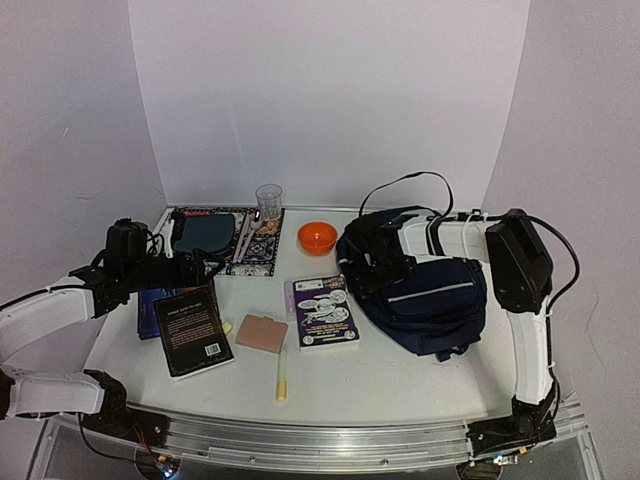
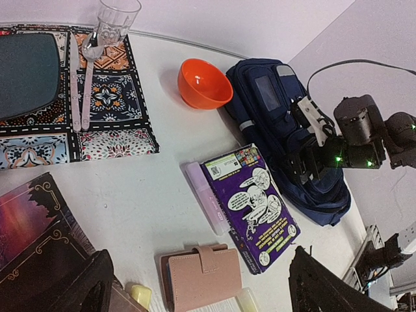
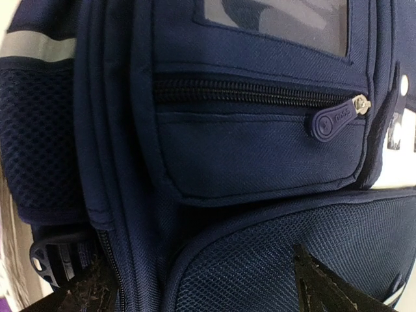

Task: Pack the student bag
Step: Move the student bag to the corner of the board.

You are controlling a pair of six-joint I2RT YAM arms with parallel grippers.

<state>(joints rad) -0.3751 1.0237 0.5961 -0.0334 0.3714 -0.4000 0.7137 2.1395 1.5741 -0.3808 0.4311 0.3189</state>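
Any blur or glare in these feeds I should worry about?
Top external: evenly lit, sharp, no glare. Left wrist: table sharp, its own jaws dark and blurred. Right wrist: very close on the student bag; zipper pull crisp, jaws blurred.

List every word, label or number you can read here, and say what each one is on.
Nothing is clear enough to quote.
On the zipper pull of the student bag: raised lettering, blurred.
On the white patch at the bag's edge: dark letters, cut off by the frame.
On the purple book: speech bubbles and yellow lines, too small.
On the dark book: white text and a barcode, too small.
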